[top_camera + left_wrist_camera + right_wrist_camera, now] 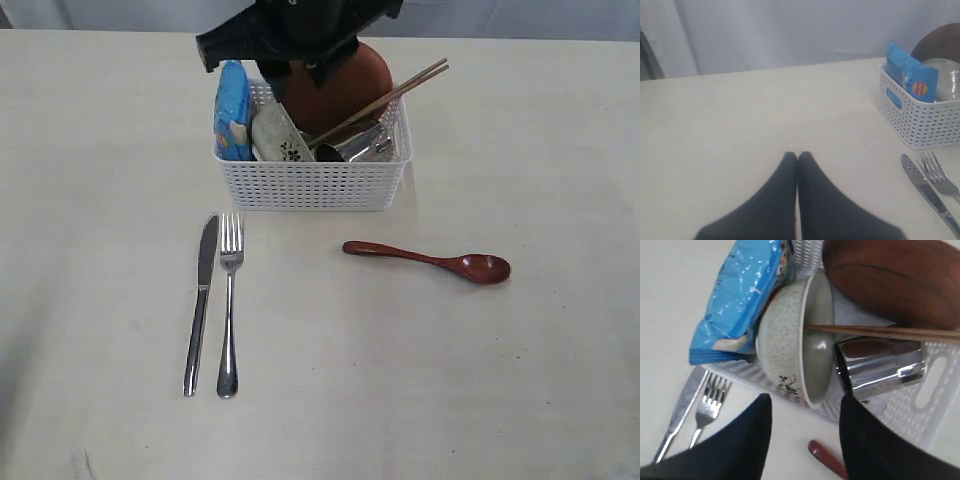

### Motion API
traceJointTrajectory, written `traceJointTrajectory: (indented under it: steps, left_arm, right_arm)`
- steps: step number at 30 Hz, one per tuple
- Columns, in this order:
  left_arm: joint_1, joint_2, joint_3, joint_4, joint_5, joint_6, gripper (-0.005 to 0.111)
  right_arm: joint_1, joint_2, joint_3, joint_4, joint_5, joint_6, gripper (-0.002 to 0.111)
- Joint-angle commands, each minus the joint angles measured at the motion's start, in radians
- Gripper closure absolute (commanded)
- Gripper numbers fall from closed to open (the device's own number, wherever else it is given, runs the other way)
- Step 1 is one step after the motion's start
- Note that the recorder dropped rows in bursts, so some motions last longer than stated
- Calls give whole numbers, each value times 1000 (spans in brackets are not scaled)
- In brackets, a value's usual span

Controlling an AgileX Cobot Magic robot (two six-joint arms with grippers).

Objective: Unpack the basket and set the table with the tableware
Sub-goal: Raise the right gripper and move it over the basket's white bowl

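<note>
The white basket (pixel 315 186) stands at the table's (pixel 520 380) far middle. It holds a floral bowl (pixel 790 340) on its side, a steel cup (pixel 880 367), a brown plate (pixel 895 280) and chopsticks (pixel 880 332) that stick out to the right. My right gripper (pixel 806 402) hangs open over the basket's front wall, just above the bowl's rim, holding nothing. A knife (pixel 202 300) and fork (pixel 230 300) lie side by side in front of the basket, and the dark red spoon (pixel 430 262) lies to the right. My left gripper (pixel 797 156) is shut and empty over bare table, left of the basket (pixel 920 120).
A blue chip bag (pixel 232 110) stands in the basket's left end, against the bowl. The right arm's black body (pixel 290 35) hides the basket's back edge. Bare tabletop stretches in front of and around the cutlery.
</note>
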Motion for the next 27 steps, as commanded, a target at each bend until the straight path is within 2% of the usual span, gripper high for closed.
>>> traceJointTrajectory:
  steps: [1,3,12,19,21,27]
  left_arm:
    - [1,-3,4,-4,-2,6,107]
    - [1,-3,4,-4,-2,6,107]
    - [1,-3,4,-4,-2,6,107]
    - [1,-3,4,-4,-2,6,107]
    - [1,-3,4,-4,-2,6,107]
    - [1,-3,4,-4,-2,6,107]
  right_arm:
    - [-13,10,-3,11,12,-117,66]
    - [-13,41,-3,47,-3,-166,66]
    - [-34,144,-3,99,-107,-165,66]
    - [-40,166,-3,102,-107,-169,68]
    - [-40,166,-3,100,-107,-179,75]
    - [-40,166,-3,100,-107,-189,108]
